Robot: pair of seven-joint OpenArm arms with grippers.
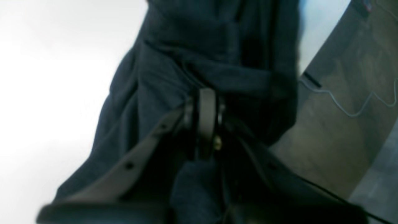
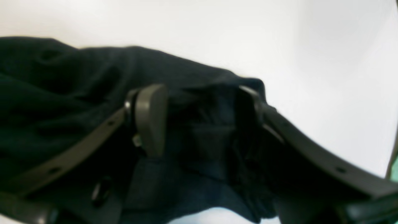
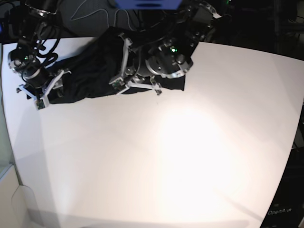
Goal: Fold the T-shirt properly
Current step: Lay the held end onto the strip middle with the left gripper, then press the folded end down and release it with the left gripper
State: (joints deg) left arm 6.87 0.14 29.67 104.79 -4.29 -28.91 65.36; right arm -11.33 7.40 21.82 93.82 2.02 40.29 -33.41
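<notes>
The black T-shirt [image 3: 90,71] lies bunched at the far left of the white table [image 3: 190,142]. My left gripper [image 3: 117,86] is at the shirt's near edge. In the left wrist view its fingers [image 1: 206,105] are pressed together on a fold of the dark fabric [image 1: 174,62]. My right gripper [image 3: 43,98] is at the shirt's left end. In the right wrist view the gripper [image 2: 202,109] is open, with one finger on either side of a bunched fold of the shirt [image 2: 62,93]. The shirt's sleeves and collar cannot be made out.
Cables and dark equipment [image 3: 99,14] sit beyond the table's far edge. In the left wrist view the table edge, the floor and a thin cable [image 1: 342,102] show at the right. The table's left edge [image 3: 5,109] is close to my right arm.
</notes>
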